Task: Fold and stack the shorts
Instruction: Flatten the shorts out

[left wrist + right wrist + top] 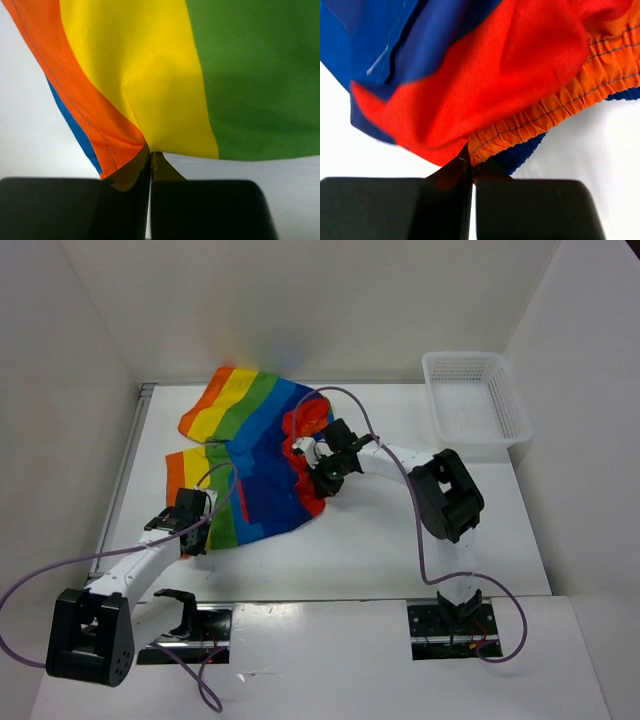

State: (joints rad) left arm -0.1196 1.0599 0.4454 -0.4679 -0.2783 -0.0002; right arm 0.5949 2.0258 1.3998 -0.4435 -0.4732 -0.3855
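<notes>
The left hand (151,156) is clamped on the shorts' (255,455) leg hem (116,144) and the right hand (471,165) on their waistband (560,112). The cloth spans lengthwise between the two hands.

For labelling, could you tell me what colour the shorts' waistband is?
Orange waistband, clearest in the right wrist view.

Top view: left gripper (197,525) fingertips are hidden under its own body, so the pinch point on the shorts (255,455) can't be seen. The right gripper (322,475) body covers part of the waistband (300,435). Purple cable (50,568) runs off the left edge.

Wrist views: the shorts are cut off at the top and side edges, and the fingers (210,210) by the bottom edge. The pinched cloth disappears into the seam between them.

Right wrist: pale mark (377,60) on the blue panel, too blurred to identify.
</notes>
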